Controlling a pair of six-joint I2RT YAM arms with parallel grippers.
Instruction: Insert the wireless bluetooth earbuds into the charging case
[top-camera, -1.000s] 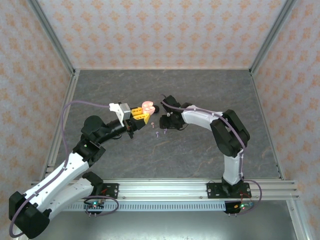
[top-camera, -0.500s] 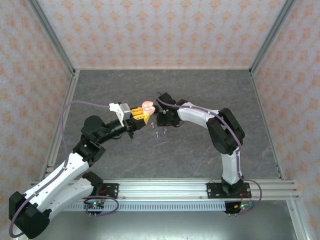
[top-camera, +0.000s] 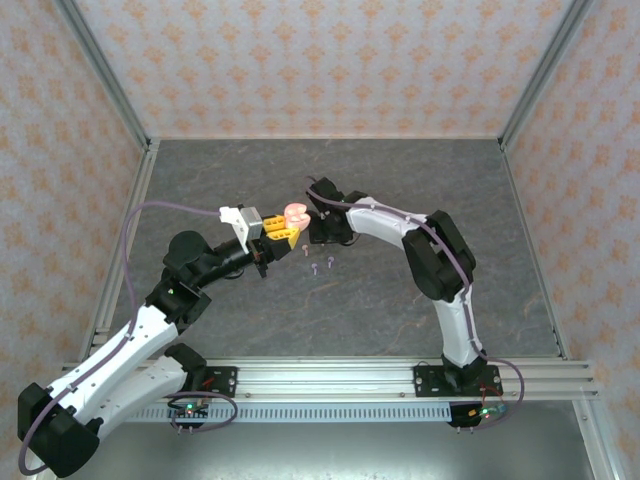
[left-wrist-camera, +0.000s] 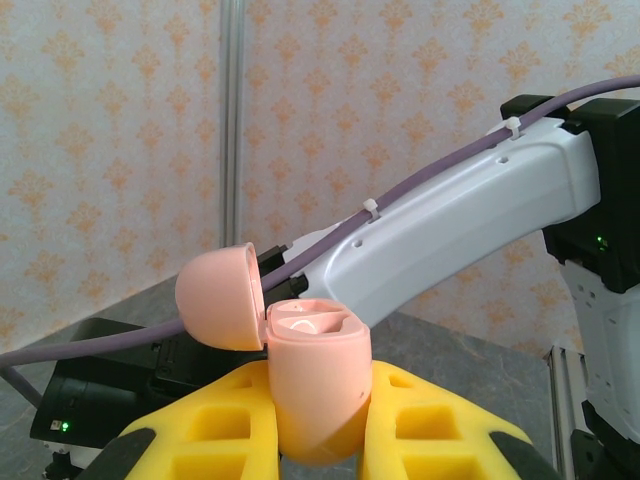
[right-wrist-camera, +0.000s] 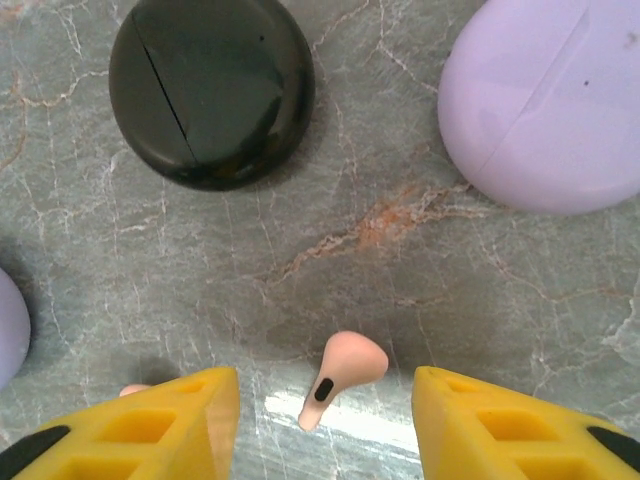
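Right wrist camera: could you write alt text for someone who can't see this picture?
A tiny pink earbud lies on the grey marbled table, between the open yellow fingers of the right hand, which touch nothing. Beyond it on the table sit a round black case and a round purple case, both closed.

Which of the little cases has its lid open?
The pink case, held upright in the left fingers, with its lid flipped back. The black case and the purple case lie shut on the table.
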